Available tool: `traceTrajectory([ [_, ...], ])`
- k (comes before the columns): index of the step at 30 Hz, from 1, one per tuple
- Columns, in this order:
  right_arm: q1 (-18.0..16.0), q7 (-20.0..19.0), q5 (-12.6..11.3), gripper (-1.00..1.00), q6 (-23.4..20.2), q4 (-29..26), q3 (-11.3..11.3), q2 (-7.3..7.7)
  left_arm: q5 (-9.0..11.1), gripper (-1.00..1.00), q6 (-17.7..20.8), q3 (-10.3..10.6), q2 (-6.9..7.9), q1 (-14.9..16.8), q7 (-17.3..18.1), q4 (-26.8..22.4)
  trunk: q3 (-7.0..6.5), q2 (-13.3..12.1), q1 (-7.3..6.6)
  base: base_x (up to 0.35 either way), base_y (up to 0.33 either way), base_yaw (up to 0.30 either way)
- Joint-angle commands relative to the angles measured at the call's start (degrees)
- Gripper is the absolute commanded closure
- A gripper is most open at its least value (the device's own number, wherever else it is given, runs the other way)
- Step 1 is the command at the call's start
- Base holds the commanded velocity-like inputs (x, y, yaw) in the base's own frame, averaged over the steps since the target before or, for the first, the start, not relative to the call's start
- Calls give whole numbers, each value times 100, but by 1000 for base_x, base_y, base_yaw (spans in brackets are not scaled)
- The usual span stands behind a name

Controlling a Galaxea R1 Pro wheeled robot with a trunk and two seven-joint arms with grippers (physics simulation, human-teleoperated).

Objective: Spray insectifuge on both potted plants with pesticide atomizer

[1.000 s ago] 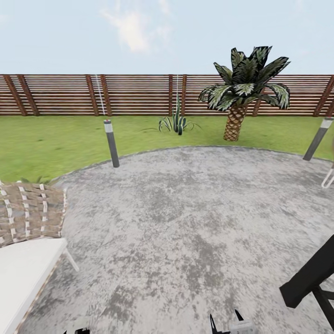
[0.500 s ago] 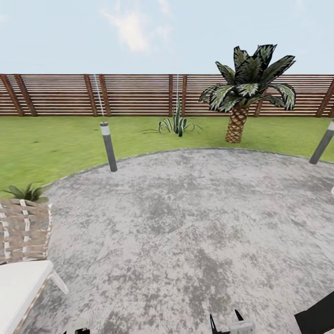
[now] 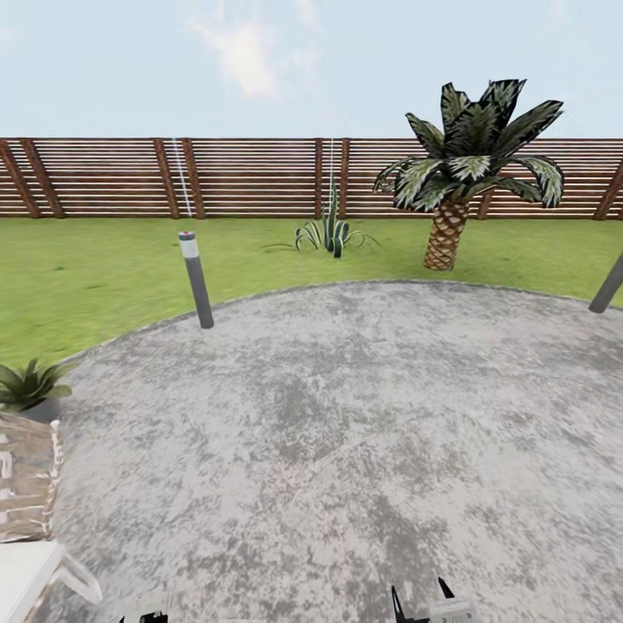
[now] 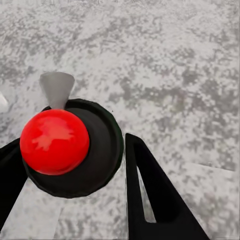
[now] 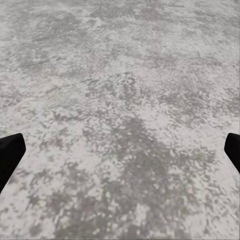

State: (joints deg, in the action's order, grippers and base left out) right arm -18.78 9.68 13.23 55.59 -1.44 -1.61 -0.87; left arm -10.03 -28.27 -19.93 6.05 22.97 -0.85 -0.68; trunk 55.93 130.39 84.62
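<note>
One potted plant [image 3: 26, 387], a small green rosette in a grey pot, stands at the patio's left edge beside a woven chair. The other potted plant is out of view. In the left wrist view a round black body with a red ball on top and a light-grey nozzle, the pesticide atomizer [image 4: 97, 150], sits between my left gripper's [image 4: 75, 165] black fingers [image 4: 150, 195], which hug its sides. My right gripper [image 5: 120, 150] is open over bare paving, its fingertips [image 5: 10, 150] far apart. The right gripper's tips [image 3: 421, 603] peek in at the head view's lower edge.
The grey round patio [image 3: 346, 433] spreads ahead, ringed by lawn [image 3: 95, 277] and a brown slatted fence [image 3: 251, 177]. A grey bollard [image 3: 195, 279] stands at the patio's far left rim, another [image 3: 608, 284] at the right. A palm [image 3: 459, 173] and a spiky plant [image 3: 329, 232] grow on the grass. The woven chair [image 3: 26, 493] is at the left.
The whole view has shifted: the chair slid toward the left edge, uncovering the potted plant behind it. A black object at the lower right has left the picture. Both grippers look unchanged.
</note>
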Motion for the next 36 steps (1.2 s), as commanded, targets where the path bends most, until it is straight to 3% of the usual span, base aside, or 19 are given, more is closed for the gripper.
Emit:
traceTrajectory([
  [1, -3, 60, 46, -100, 6, 4, -15, -1, -59, 100, -20, -46, 1, 4, -11, 7, 5, 2, 2, 339, 0, 0],
  [36, -3, 55, 45, -100, 8, 4, -14, -1, -58, 100, -20, -46, 1, -1, -14, 7, 5, 2, 2, 340, 0, 0],
])
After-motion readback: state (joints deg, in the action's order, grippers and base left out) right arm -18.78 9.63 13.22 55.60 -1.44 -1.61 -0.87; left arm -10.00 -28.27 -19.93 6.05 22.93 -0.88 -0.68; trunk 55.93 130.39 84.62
